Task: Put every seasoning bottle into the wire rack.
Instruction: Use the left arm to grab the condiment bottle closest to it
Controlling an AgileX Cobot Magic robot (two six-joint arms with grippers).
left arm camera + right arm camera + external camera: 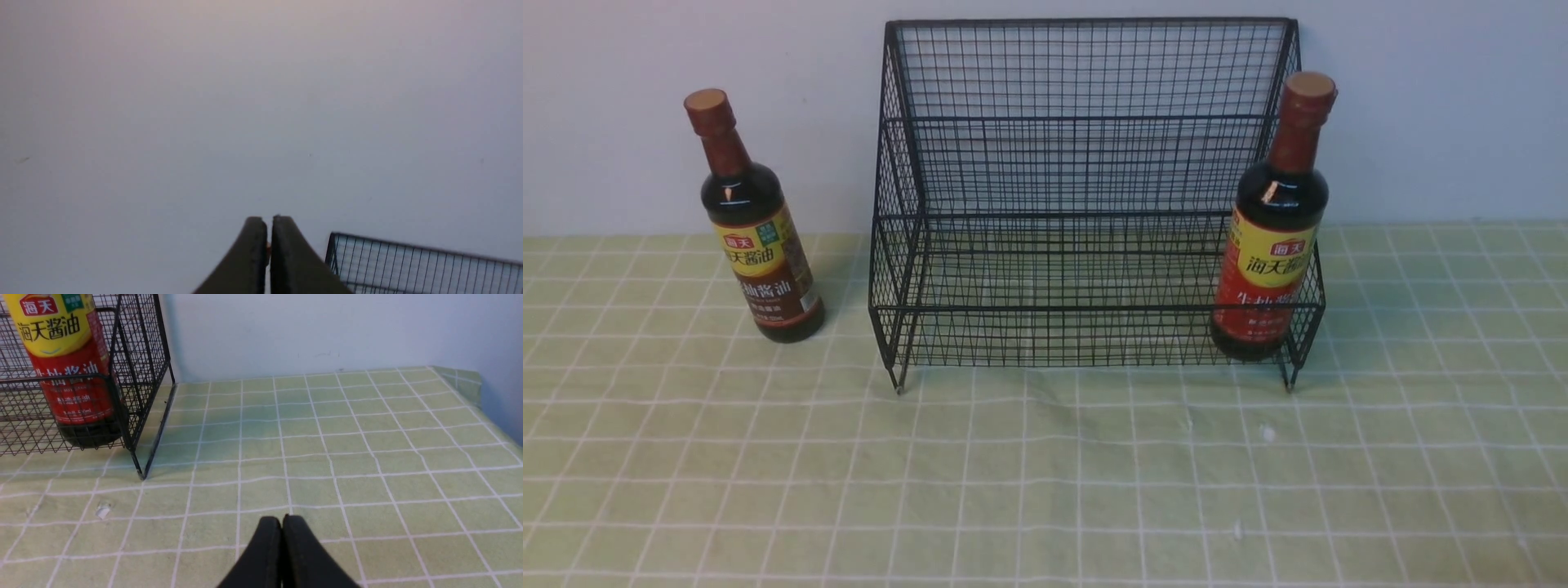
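right end effector (281, 518) hangs well apart from red-label bottle (65, 375).

The left gripper (268, 220) is closed. Its two dark fingers (249, 257) stand side by side with only a very thin slit between them, and nothing is held at the tips. Low in this slit a small orange spot (268, 246) shows; what it is I cannot tell. Each finger curves outward toward its base. This gripper is lifted and points at the plain wall (163, 102).

The right gripper (282, 519) is closed too. Its two black fingers (304, 555) press together along their whole visible length, with nothing between them. It hangs low over the table (367, 457) and points forward and a little downward.

The arms behind both grippers are not seen in any view.
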